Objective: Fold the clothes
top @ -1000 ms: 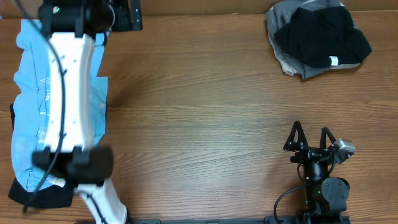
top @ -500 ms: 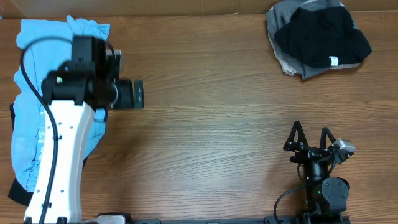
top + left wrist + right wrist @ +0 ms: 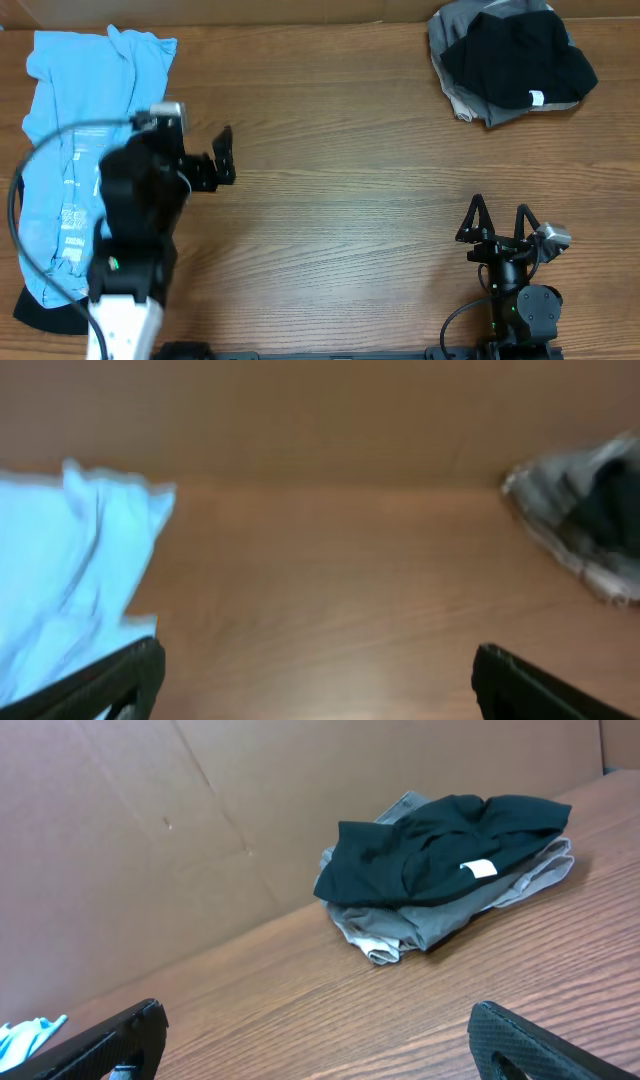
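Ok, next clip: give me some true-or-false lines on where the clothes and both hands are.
1. The black shirt lies on top of grey cloth. True.
2. The left hand is gripping the blue tee. False: it is open and empty, over the table beside the tee.
3. The right hand is open and holds nothing. True.
4. The blue tee is folded into a neat square. False: it lies spread out and rumpled along the table's left edge.
5. A white label shows on the black shirt. True.

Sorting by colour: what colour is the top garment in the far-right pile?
Top garment is black; right wrist view shows it best.
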You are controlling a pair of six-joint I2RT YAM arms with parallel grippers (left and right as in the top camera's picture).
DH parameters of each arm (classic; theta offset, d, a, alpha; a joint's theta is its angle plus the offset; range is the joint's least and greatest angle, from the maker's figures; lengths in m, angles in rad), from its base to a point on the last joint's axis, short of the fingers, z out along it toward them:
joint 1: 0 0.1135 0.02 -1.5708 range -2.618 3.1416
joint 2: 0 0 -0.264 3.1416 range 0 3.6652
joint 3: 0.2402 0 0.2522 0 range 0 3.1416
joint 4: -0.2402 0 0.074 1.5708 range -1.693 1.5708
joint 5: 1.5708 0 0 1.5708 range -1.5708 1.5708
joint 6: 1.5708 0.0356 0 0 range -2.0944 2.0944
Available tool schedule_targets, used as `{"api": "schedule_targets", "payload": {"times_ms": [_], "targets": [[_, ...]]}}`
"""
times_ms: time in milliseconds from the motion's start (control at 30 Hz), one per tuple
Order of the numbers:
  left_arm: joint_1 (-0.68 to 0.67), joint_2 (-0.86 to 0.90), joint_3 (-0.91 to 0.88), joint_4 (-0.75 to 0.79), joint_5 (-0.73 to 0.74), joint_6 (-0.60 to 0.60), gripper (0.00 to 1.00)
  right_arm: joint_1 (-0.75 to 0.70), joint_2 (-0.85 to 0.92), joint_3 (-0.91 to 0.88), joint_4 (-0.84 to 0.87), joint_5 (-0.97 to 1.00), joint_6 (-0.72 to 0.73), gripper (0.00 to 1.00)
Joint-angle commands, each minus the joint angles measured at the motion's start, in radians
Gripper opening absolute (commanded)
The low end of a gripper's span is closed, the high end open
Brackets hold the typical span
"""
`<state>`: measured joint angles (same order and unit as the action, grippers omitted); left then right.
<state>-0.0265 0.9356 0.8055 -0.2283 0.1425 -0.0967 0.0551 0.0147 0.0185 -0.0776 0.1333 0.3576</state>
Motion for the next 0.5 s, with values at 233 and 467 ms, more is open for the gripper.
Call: {"api": "schedule_targets", "payload": {"times_ms": [233, 467], "targets": [[0.088, -0.444, -0.466, 0.346, 0.027, 0.015, 1.00, 0.007, -0.012, -0.010, 0.005, -0.006, -0.010, 1.00], [0.113, -0.669, -0.642, 0.354, 0.027, 0.014, 1.00, 0.007, -0.012, -0.010, 0.005, -0.006, -0.010, 1.00]]}}
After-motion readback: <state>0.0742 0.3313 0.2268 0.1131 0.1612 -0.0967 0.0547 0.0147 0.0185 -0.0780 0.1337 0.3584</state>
